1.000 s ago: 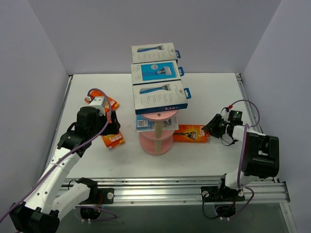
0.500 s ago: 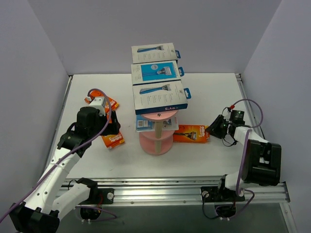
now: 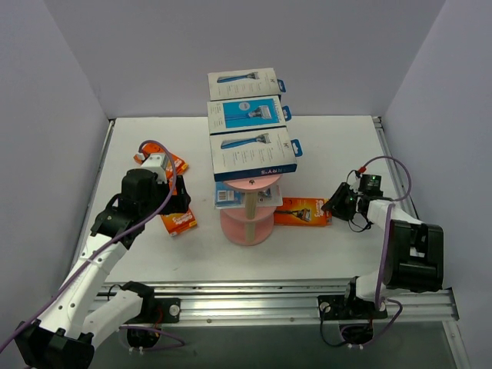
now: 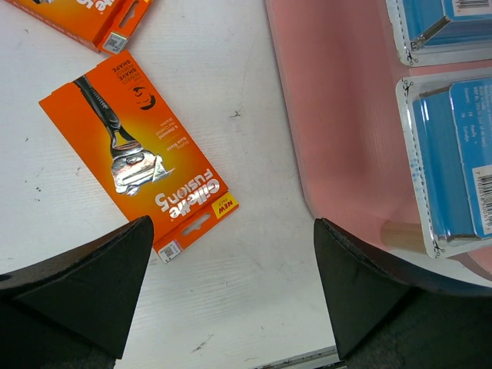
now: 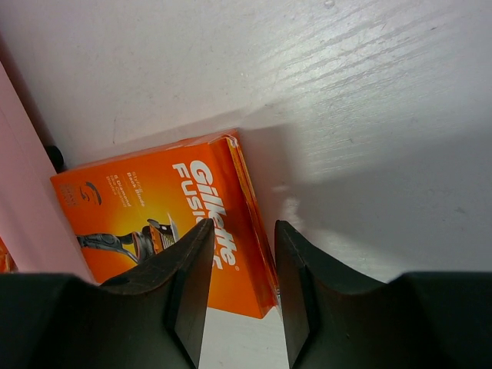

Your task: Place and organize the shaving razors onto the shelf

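Note:
The pink shelf (image 3: pixel 247 223) carries three white-and-blue razor boxes (image 3: pixel 254 154) in a row on its top tier. A blue blister pack (image 3: pixel 227 197) lies on a lower tier. An orange razor pack (image 3: pixel 302 211) lies flat on the table right of the shelf. My right gripper (image 3: pixel 336 201) is low at that pack's right end. In the right wrist view its narrowly open jaws (image 5: pixel 242 261) straddle the edge of the orange pack (image 5: pixel 154 207) without clamping it. My left gripper (image 4: pixel 231 292) hangs wide open over bare table, between an orange pack (image 4: pixel 138 165) and the shelf's pink tier (image 4: pixel 338 115).
A second orange pack (image 3: pixel 175 163) lies at the far left behind my left arm, and its corner (image 4: pixel 84 15) shows in the left wrist view. Two blue blister packs (image 4: pixel 453 154) rest on the pink tier. White walls close in the table's sides and back.
My right wrist has shifted slightly back and forth beside the orange pack, staying at its right end. The left arm has not moved.

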Robot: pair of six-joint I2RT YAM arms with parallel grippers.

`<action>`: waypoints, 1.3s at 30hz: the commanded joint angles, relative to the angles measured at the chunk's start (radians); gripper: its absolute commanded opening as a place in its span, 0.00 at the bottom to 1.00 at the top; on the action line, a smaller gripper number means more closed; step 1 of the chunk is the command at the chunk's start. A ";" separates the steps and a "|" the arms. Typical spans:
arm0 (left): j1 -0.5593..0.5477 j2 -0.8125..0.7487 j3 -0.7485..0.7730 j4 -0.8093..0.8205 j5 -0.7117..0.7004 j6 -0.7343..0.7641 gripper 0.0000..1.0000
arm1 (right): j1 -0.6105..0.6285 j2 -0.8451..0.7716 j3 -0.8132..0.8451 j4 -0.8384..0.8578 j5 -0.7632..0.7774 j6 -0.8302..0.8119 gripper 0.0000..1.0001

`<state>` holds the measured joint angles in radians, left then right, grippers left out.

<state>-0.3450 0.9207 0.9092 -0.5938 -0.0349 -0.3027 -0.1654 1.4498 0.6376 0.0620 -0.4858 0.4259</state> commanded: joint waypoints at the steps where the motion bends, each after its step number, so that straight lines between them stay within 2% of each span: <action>1: 0.005 -0.002 0.028 0.017 0.013 0.007 0.94 | 0.021 0.009 -0.003 -0.014 0.012 -0.013 0.33; 8: 0.005 -0.003 0.028 0.017 0.013 0.007 0.94 | 0.036 0.024 -0.003 -0.017 0.024 -0.010 0.30; 15: 0.005 -0.002 0.028 0.019 0.015 0.007 0.94 | 0.052 0.034 0.000 -0.022 0.030 -0.010 0.17; 19: 0.005 0.000 0.028 0.017 0.016 0.007 0.94 | 0.052 0.037 0.011 -0.028 0.026 -0.010 0.13; 20: 0.005 0.000 0.028 0.017 0.016 0.007 0.94 | 0.050 0.035 0.013 -0.028 0.023 -0.009 0.08; 23: 0.005 0.000 0.028 0.019 0.018 0.007 0.94 | 0.040 0.031 0.022 -0.033 0.010 -0.004 0.00; 39: 0.005 0.006 0.028 0.019 0.020 0.007 0.94 | -0.062 0.007 0.077 -0.031 -0.083 0.033 0.00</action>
<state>-0.3450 0.9298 0.9092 -0.5938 -0.0273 -0.3027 -0.2115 1.4696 0.6735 0.0463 -0.5365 0.4450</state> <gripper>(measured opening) 0.941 0.116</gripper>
